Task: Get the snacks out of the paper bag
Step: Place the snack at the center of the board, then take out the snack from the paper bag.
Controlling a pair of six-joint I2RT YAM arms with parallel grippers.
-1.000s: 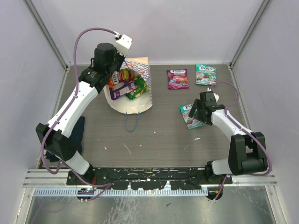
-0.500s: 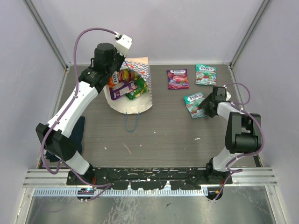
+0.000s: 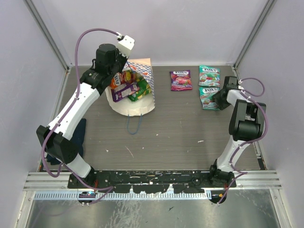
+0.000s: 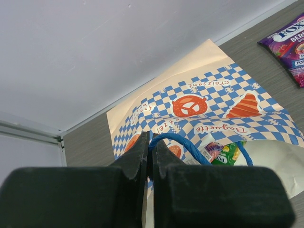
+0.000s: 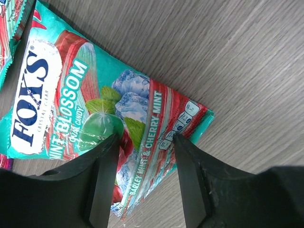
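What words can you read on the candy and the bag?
"FOX'S", "MINT BLOSSOM", "BARLEY MINT & CHERRY MINT": on the teal packet, right wrist view.
"Croissant", "Baguette": upside down on the paper bag.
"FOX", "BER", cut off by the picture's edge: on the purple packet.
Too small or blurred: the teal packet's smaller print, other writing on the bag, every packet in the top view.

The right gripper (image 3: 219, 97) is travelling toward one o'clock across the grey wooden table (image 3: 166, 137), jaws spread astride the teal-green glossy candy packet (image 3: 207, 98) that is moving with it. That packet is closing in on another teal-green candy packet (image 3: 209, 76) at its twelve o'clock, now just beside it. The white right arm (image 3: 244, 118) is folding in toward the three o'clock wall.
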